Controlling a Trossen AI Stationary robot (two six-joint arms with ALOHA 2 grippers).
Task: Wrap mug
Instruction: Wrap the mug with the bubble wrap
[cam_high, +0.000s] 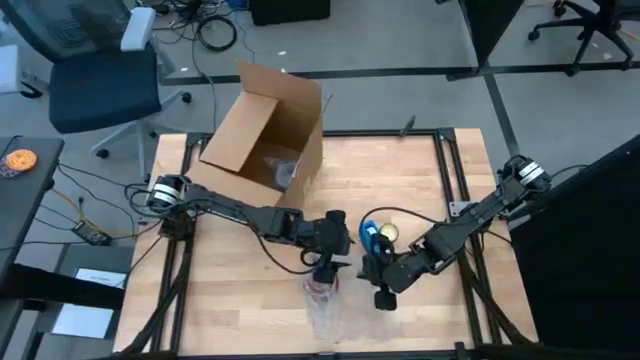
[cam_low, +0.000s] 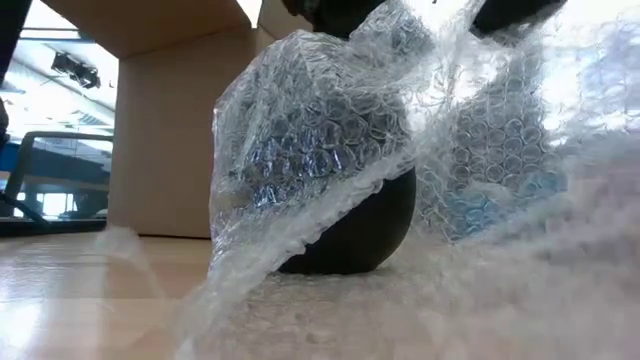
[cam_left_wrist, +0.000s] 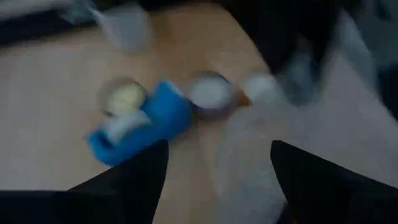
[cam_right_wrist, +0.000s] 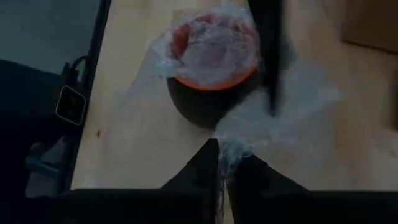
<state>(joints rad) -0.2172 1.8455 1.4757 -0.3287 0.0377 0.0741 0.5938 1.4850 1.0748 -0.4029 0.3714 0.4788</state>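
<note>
**Wrap half over the mug, one pinch holding it**

The risk sits with the bubble wrap (cam_right_wrist: 292, 99). The right gripper (cam_right_wrist: 222, 163) has its fingers closed on a thin gathered edge of the sheet, and that pinch looks slight; if the plastic slides out, the fold draped over the mug (cam_right_wrist: 208, 99) would likely spring back. A hard pull could instead drag or tip the mug, since nothing visibly braces its base. A third hazard is the two arms crowding each other, working close together over the same small spot.

The mug, dark outside and orange inside, stands upright on the wooden surface (cam_high: 230, 300) just ahead of the right fingers, with wrap stretched across its mouth and trailing back to them. In the low view the sheet covers the upper body, but the lower wall (cam_low: 370, 235) shows bare.

The left gripper (cam_high: 328, 262) hovers just beside the mug, its fingers spread and holding nothing. Ahead of them lie a blue tape dispenser (cam_left_wrist: 140, 127) and a roll of tape (cam_left_wrist: 210, 93). A cardboard box (cam_high: 268, 135) stands well behind, open.
</note>
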